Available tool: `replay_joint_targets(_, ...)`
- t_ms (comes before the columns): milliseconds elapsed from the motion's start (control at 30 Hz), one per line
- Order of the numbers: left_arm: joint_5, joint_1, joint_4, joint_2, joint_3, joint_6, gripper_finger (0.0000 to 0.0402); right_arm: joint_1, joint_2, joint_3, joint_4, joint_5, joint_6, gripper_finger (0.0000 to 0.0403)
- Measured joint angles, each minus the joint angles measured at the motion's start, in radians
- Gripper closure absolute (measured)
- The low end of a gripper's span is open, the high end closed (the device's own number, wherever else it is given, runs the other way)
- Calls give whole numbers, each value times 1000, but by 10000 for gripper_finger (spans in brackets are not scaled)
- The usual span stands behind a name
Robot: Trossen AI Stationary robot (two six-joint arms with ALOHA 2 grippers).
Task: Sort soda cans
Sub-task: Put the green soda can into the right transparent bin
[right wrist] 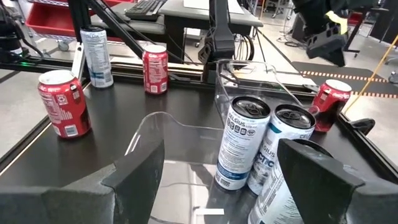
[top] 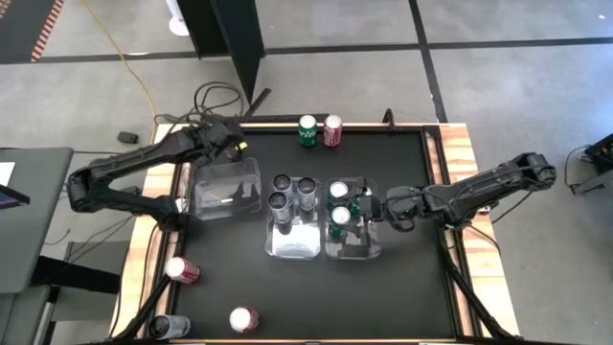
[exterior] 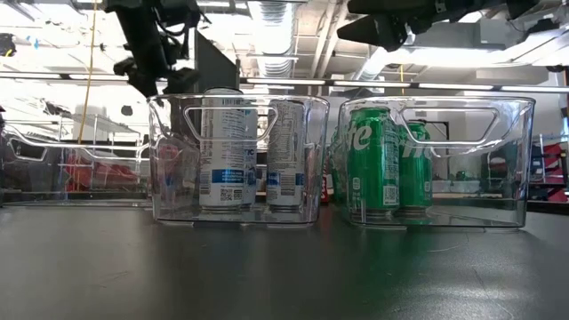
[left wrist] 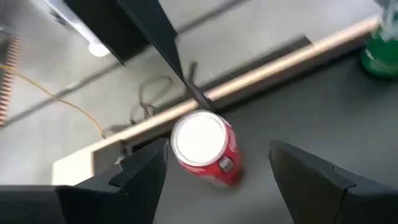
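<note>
Left bin (top: 226,188) empty; middle bin (top: 294,241) holds three silver cans (top: 293,192), right bin (top: 351,248) two green cans (top: 339,204). Both grippers, left (top: 233,146) and right (top: 369,208), gape open.

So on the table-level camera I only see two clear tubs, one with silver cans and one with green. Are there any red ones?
Observer: Yes. A red can stands right under the left pincer, whose fingers are open on either side of it.
Visitor: And the other arm?
Observer: The right pincer hangs open over the green cans' tub.
Visitor: Any cans loose?
Observer: Another red one stands near the table's front edge.
</note>
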Motion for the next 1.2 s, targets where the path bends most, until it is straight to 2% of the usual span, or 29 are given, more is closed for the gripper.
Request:
replay_joint_targets(133, 67, 41, 47, 8, 1, 35, 131, 0, 0, 0, -5, 0, 0, 72)
replay_joint_targets(333, 134, 59, 23, 14, 0, 39, 131, 0, 0, 0, -5, 0, 0, 72)
replay_joint_targets(467, 136, 37, -3, 14, 0, 26, 131, 0, 0, 0, -4, 0, 0, 72)
replay_joint_targets(567, 135, 7, 20, 8, -1, 78, 131, 0, 0, 0, -4, -1, 0, 72)
replay_joint_targets(733, 143, -78, 117, -40, -1, 165, 131, -8, 0, 0, -7, -1, 0, 72)
replay_joint_targets(967, 165, -261, 99, -146, -1, 207, 131, -13, 2, 0, -28, -3, 2, 72)
replay_joint_targets(1100, 230, -375, 80, -191, -1, 253, 131, -21, 2, 0, -28, -3, 2, 72)
replay_joint_targets(1200, 317, -441, 58, -209, -1, 263, 131, -21, 2, 0, -28, -3, 2, 72)
